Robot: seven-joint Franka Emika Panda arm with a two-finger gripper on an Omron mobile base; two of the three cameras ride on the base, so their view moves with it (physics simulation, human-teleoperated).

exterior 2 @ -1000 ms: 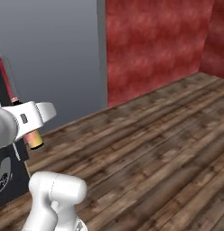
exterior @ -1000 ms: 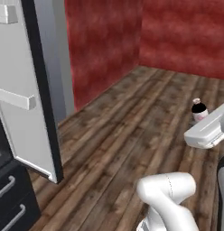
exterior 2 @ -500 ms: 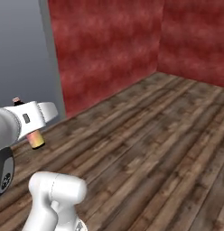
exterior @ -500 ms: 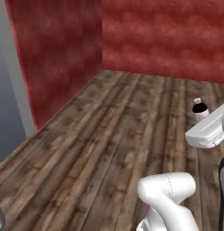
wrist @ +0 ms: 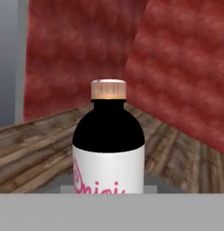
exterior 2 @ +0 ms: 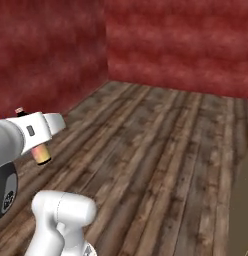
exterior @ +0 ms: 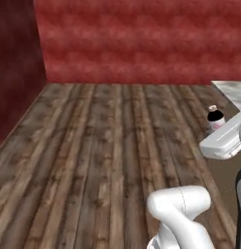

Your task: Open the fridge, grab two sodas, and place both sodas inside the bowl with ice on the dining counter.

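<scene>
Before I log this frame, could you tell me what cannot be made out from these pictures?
- Soda bottle: its lower body is cut off by the bottom of the hand view; in the left base view the arm covers all but its top.
- Tool: its fingertips on the bottle are not visible.
- Marbled slab: cut off by the right edge of the left base view.

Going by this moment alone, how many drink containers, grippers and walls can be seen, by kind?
Soda bottle: 1, upright in the gripper
Gripper: 1, shut on the bottle
Red walls: 2, meeting at a corner
Wooden floor: 1
Total: 5
</scene>
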